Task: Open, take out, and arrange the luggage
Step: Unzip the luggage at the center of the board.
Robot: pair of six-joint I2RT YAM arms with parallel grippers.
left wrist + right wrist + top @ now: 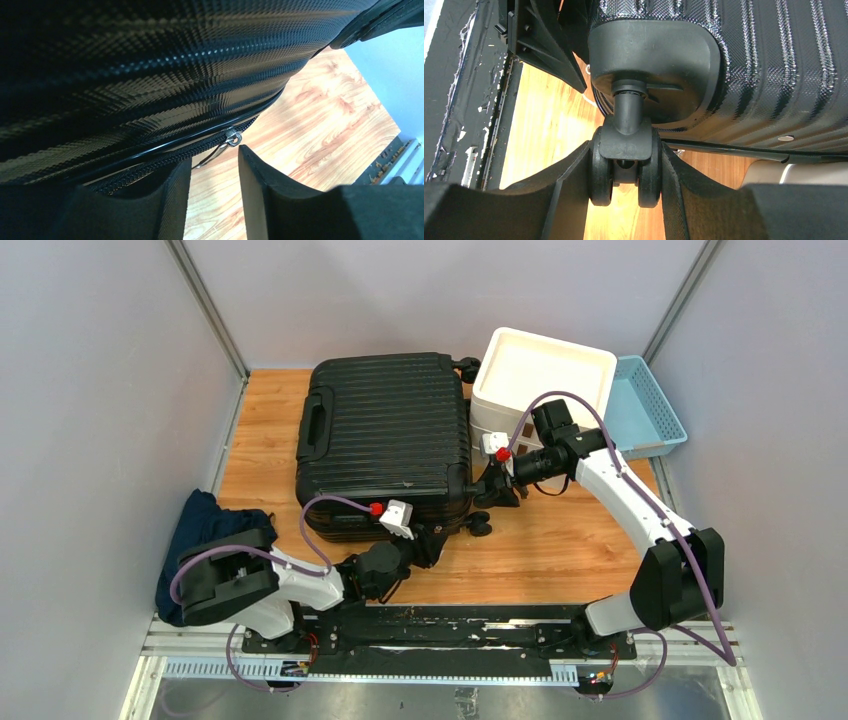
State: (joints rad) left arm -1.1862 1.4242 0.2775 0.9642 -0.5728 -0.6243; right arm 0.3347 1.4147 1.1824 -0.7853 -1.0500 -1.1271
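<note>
Ribbed black suitcase lies zipped. Right gripper clamps its caster wheel. Left gripper is part-open and empty, with the zipper pull just ahead and bare tabletop beyond.

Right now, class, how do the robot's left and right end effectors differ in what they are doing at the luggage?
The left end effector is open, with the zipper pull just beyond its fingers. The right end effector is clamped on a caster wheel. The left points at the zipper seam of the luggage, and the right at its wheeled end. Both sit at the closed luggage's edge.
</note>
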